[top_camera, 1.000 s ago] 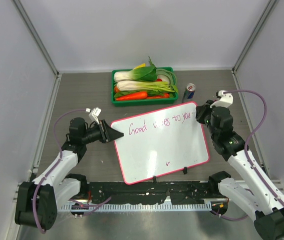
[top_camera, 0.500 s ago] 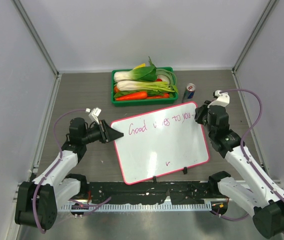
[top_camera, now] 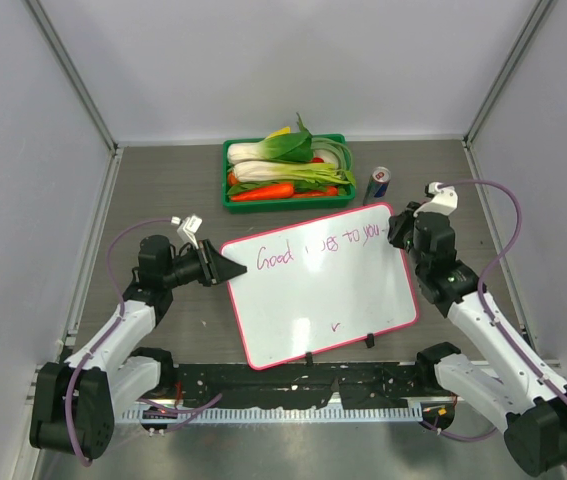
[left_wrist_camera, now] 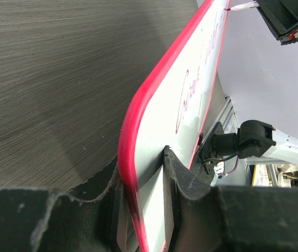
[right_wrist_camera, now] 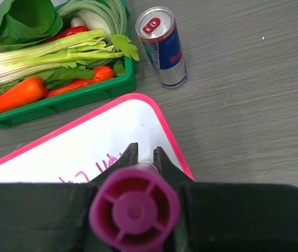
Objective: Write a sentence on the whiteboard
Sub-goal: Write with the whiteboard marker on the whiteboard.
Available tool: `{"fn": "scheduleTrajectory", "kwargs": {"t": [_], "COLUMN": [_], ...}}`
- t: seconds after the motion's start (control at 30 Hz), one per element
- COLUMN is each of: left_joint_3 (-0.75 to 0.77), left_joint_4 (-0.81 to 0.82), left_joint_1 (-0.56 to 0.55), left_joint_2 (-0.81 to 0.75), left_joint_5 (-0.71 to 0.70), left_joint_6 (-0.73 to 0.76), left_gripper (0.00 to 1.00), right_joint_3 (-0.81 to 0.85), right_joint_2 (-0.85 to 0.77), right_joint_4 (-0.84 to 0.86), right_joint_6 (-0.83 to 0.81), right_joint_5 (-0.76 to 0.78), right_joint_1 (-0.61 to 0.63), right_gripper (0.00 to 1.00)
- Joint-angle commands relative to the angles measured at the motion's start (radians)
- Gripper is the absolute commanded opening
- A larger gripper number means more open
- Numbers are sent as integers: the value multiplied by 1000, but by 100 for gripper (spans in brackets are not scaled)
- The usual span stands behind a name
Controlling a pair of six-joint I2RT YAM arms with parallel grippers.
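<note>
The whiteboard (top_camera: 323, 290), white with a pink-red frame, lies tilted in the middle of the table. The sentence (top_camera: 318, 245), in magenta strokes, runs along its upper part. My left gripper (top_camera: 225, 268) is shut on the whiteboard's left edge (left_wrist_camera: 130, 157), one finger on each face. My right gripper (top_camera: 395, 228) hovers over the board's top right corner (right_wrist_camera: 154, 105) and is shut on a marker with a magenta end (right_wrist_camera: 134, 210). The marker's tip is hidden behind the fingers, just right of the last written strokes (right_wrist_camera: 106, 165).
A green tray (top_camera: 285, 172) of vegetables stands behind the board. A blue and silver can (top_camera: 379, 183) stands upright to its right, close to the board's corner. Two black clips (top_camera: 368, 340) sit on the board's near edge. Grey walls close in on both sides.
The right arm has shifted a little to the left, over the board's top right corner. The left gripper and the board have stayed where they were.
</note>
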Motion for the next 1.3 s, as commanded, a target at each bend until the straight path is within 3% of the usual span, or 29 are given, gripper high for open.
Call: {"fn": "scheduleTrajectory", "kwargs": {"t": [0.0, 0.53, 0.73, 0.9, 1.1, 1.27], "left_joint_3": [-13, -13, -15, -13, -13, 14], "left_joint_4": [-19, -16, -21, -22, -21, -76], "left_joint_1": [17, 17, 17, 17, 17, 15], "left_joint_2": [13, -6, -26, -56, -114, -175], "left_joint_5": [-175, -195, -203, -221, -250, -290], "left_joint_6": [140, 124, 114, 92, 61, 72], "left_gripper": [0, 0, 10, 28, 69, 94], "right_joint_3": [3, 45, 31, 37, 54, 78], "right_joint_2": [-30, -170, -178, -181, -187, -179], "right_joint_4": [0, -31, -31, -32, -32, -34], "right_joint_6": [7, 45, 53, 45, 40, 46], "right_joint_5": [-7, -111, -123, -114, -106, -91], "right_joint_1": [-3, -3, -3, -3, -3, -3], "right_gripper": [1, 2, 1, 1, 1, 1]}}
